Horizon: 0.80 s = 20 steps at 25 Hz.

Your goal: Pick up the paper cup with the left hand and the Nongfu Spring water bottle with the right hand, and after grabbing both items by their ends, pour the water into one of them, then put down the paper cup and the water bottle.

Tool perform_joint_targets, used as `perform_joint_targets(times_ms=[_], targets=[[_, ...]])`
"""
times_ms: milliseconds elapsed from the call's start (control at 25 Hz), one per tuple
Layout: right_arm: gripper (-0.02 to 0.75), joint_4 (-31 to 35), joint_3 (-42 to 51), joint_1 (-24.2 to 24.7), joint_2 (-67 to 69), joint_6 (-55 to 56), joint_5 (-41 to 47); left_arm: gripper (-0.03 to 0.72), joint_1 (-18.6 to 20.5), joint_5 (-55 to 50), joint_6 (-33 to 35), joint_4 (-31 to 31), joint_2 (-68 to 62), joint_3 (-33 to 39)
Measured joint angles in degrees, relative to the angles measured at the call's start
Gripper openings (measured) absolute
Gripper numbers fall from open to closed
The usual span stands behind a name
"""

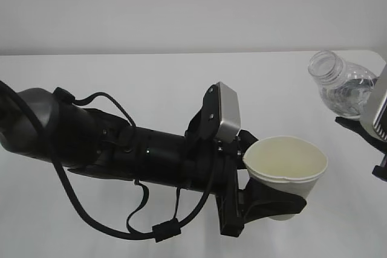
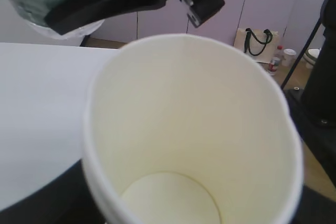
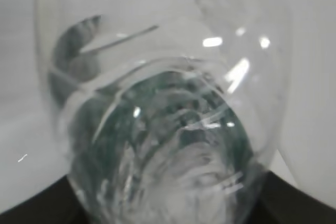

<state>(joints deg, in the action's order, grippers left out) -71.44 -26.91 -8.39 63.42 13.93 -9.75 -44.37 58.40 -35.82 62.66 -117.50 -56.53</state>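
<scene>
While tilted, bottle (image 1: 343, 89) hangs above cup (image 1: 289, 164).

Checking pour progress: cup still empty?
Empty: the left wrist view looks straight into the paper cup and shows its bare, dry cream bottom, no water.

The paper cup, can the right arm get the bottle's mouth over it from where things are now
Probably yes. The paper cup, held in the left gripper, sits open and empty below-left of the water bottle, whose uncapped mouth already tilts toward it. Nothing lies between them.
</scene>
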Motion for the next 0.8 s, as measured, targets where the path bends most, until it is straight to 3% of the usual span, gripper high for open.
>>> perform_joint_targets(times_ms=[800], targets=[[0.418,-8.9,0.0,0.0,0.0,0.0,0.3,0.476,0.0,-4.8,0.0,0.0,0.0,0.0]])
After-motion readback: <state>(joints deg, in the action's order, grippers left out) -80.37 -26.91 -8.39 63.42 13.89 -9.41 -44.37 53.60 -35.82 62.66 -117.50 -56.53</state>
